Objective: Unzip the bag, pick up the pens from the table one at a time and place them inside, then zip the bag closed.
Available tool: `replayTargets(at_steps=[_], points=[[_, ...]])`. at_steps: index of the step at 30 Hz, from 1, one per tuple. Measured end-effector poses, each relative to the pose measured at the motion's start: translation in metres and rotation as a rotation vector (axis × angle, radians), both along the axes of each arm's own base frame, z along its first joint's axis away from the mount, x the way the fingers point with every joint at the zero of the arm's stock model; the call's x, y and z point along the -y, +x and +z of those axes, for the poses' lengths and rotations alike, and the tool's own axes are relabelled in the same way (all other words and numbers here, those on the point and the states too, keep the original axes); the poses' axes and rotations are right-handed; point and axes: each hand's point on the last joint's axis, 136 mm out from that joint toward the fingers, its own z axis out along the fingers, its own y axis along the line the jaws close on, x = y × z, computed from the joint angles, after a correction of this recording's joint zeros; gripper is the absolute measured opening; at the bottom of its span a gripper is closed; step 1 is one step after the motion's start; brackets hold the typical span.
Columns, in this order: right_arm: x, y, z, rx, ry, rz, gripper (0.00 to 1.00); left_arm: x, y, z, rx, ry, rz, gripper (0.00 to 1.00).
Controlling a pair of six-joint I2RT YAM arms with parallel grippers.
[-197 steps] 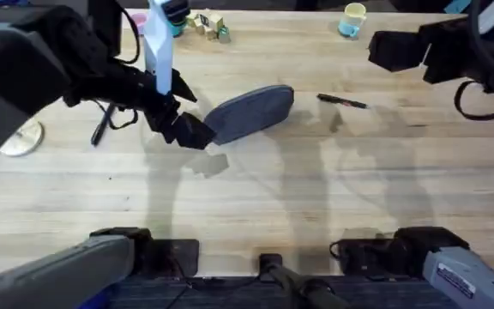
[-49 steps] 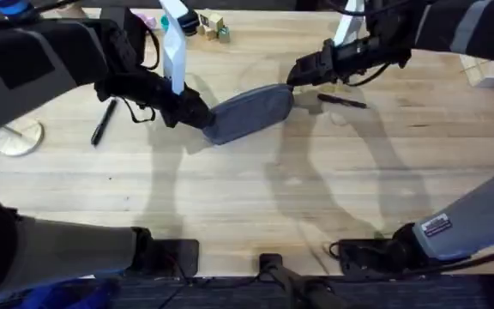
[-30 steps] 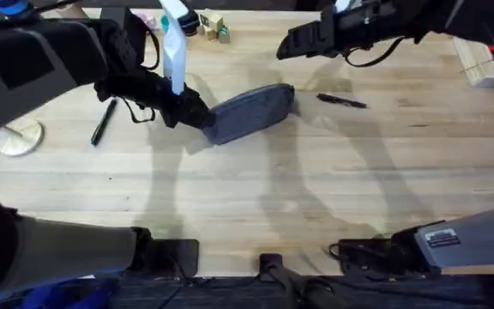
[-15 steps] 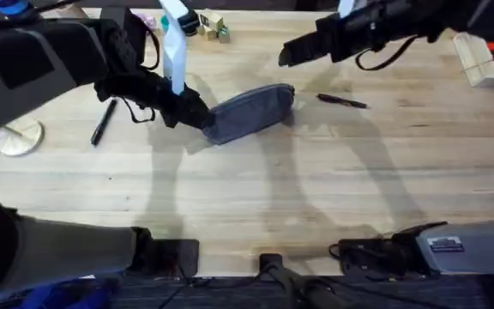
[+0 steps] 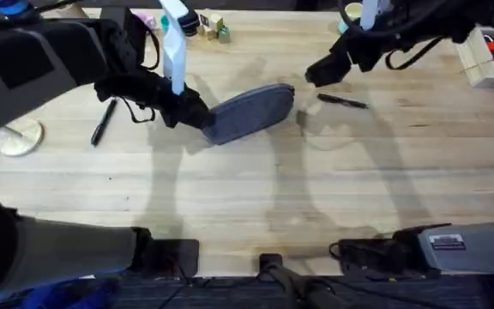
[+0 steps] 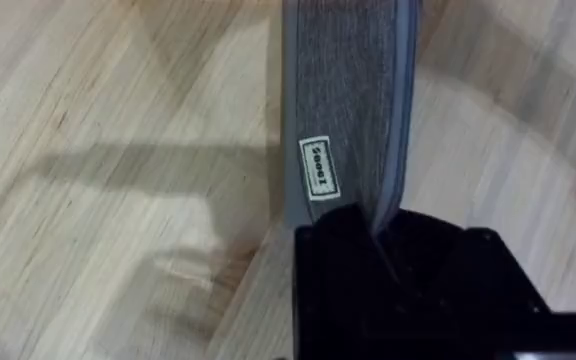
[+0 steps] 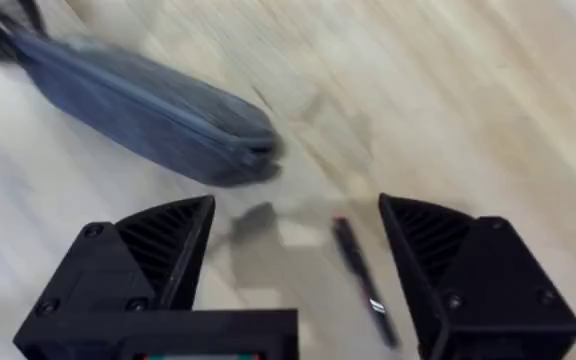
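Pouch pinned at one end, pen lying loose beside it.

The left gripper (image 5: 197, 120) is clenched on the near-left end of the bag (image 5: 249, 112), which lies slanted on the table (image 5: 256, 189). The right gripper (image 7: 298, 260) hangs with fingers spread wide above a dark pen (image 5: 343, 101) — just right of the bag, not touching. Another pen (image 5: 103, 122) lies well to the left.

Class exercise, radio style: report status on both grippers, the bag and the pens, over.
Left gripper shut on the bag at its end. Right gripper open, hovering above one pen. Second pen on the table left of the bag. Nothing in the way.
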Motion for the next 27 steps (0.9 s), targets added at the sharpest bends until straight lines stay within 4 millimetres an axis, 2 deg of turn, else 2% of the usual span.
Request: replayTargets(at_steps=[9, 12, 14, 15, 17, 27], points=[[0.033, 0.011, -0.009, 0.097, -0.227, 0.047, 0.997, 0.0, 0.0, 0.0, 0.002, 0.0, 0.0, 0.043], [0.037, 0.012, -0.01, 0.108, -0.258, 0.053, 0.987, 0.0, 0.0, 0.0, 0.002, 0.0, 0.0, 0.043], [0.038, 0.013, -0.01, 0.122, -0.277, 0.068, 0.921, 0.0, 0.0, 0.0, 0.002, 0.0, 0.0, 0.043], [0.039, 0.013, -0.01, 0.127, -0.285, 0.078, 0.969, 0.0, 0.0, 0.0, 0.002, 0.0, 0.0, 0.043], [0.04, 0.014, -0.01, 0.138, -0.303, 0.097, 0.994, 0.0, 0.0, 0.0, 0.002, 0.0, 0.0, 0.043], [0.042, 0.014, -0.011, 0.162, -0.341, 0.141, 0.996, 0.0, 0.002, 0.0, 0.01, 0.001, 0.001, 0.043]])
